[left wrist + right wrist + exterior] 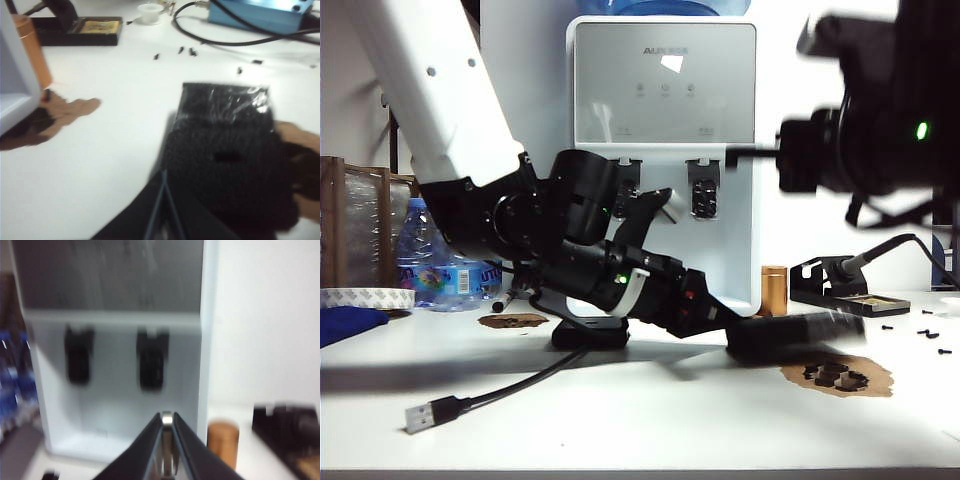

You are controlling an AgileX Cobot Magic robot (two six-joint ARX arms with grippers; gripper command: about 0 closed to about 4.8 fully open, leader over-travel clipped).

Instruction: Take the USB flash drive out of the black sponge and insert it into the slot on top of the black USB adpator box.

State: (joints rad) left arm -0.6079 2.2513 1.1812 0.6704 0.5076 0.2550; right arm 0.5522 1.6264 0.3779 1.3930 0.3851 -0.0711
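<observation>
USB flash drive (167, 418), a tiny silver metal stick, is pinched by its far end between the pressed-together tips of the right gripper (167, 426), raised high at the right of the scene before a white water dispenser (665, 150). It is judged light, rigid and slippery, best held across its flat faces. The left gripper (163, 176) is seen pressed together, low at the centre against the thick black foam sponge (225, 145), whose cavity shows vacant. The flat black USB adaptor box (590, 332) lies left of the sponge, beneath the left arm.
</observation>
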